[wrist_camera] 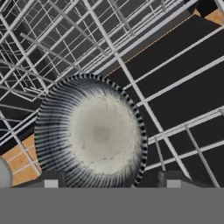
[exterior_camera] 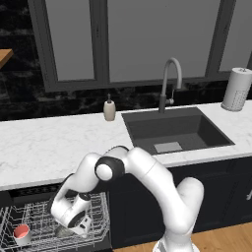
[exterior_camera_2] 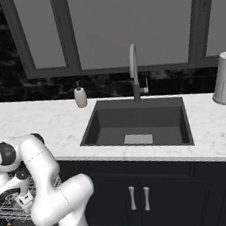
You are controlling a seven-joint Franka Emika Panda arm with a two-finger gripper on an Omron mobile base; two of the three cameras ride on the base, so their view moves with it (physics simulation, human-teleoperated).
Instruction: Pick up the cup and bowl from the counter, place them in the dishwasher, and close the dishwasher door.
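Looking down hand view: bowl [wrist_camera: 94, 133] sits upright on dishwasher rack [wrist_camera: 52, 48], directly under your gripper [wrist_camera: 111, 181]; jaws spread wide either side, gripping nothing. Cup [exterior_camera: 21, 233] already racked beside bowl. Retreat straight up.

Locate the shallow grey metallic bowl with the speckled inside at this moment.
The shallow grey metallic bowl lies in the dishwasher's silvery wire rack, directly below the gripper in the hand view, right of the red-topped white cup in the left base view.

the arm [exterior_camera: 147, 172] is glossy white with rounded, thick segments and dark grey joint caps; the gripper [exterior_camera: 84, 227] has a white body and small dark finger tips.
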